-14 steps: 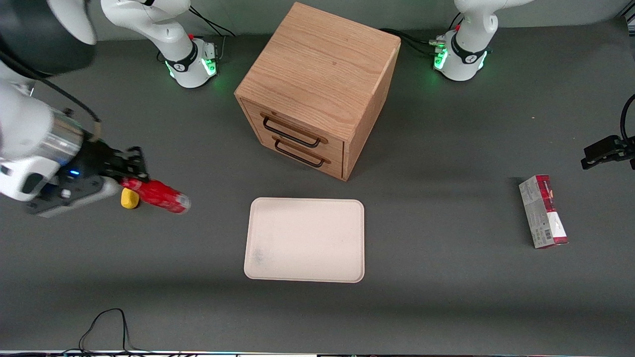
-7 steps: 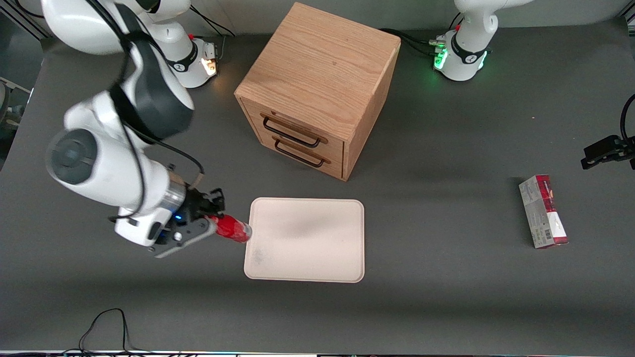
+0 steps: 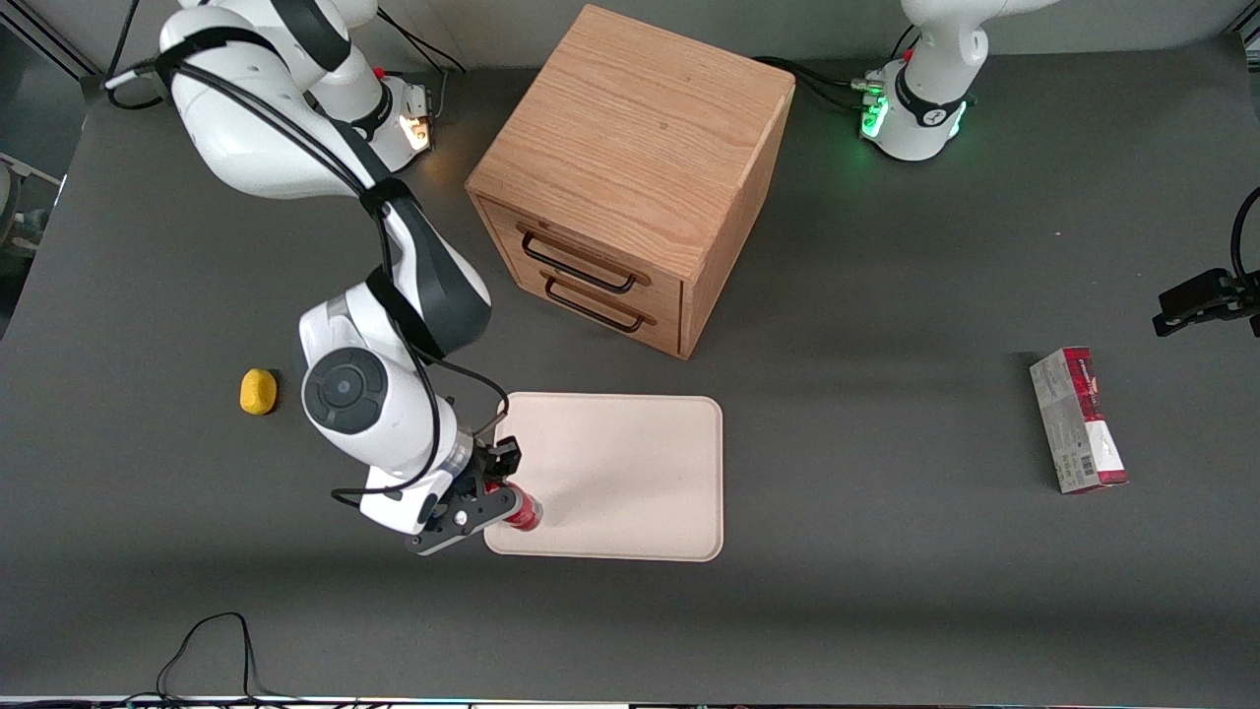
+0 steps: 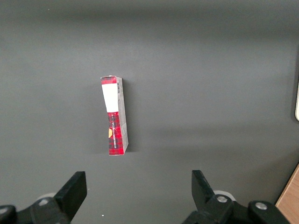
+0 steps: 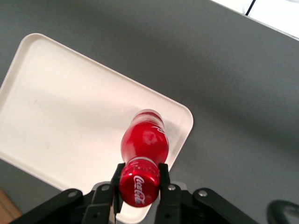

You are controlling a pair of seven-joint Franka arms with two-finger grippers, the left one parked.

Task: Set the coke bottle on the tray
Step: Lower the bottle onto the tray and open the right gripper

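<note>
Here the gripper (image 3: 500,489) hangs over the tray's (image 3: 630,463) corner nearest the front camera at the working arm's end, its two black fingers (image 5: 163,173) pinched on the neck of the coke bottle (image 3: 523,511) just under the glossy red cap. The bottle — smooth red plastic, narrow at the top and swelling below — points its base down at the flat cream tray with rounded corners. A lumpy yellow piece (image 3: 258,391) lies farther back, then the oak-grained wooden cabinet (image 3: 630,177).

A robot lab: two bench-mounted arms on a grey table (image 3: 886,611).
</note>
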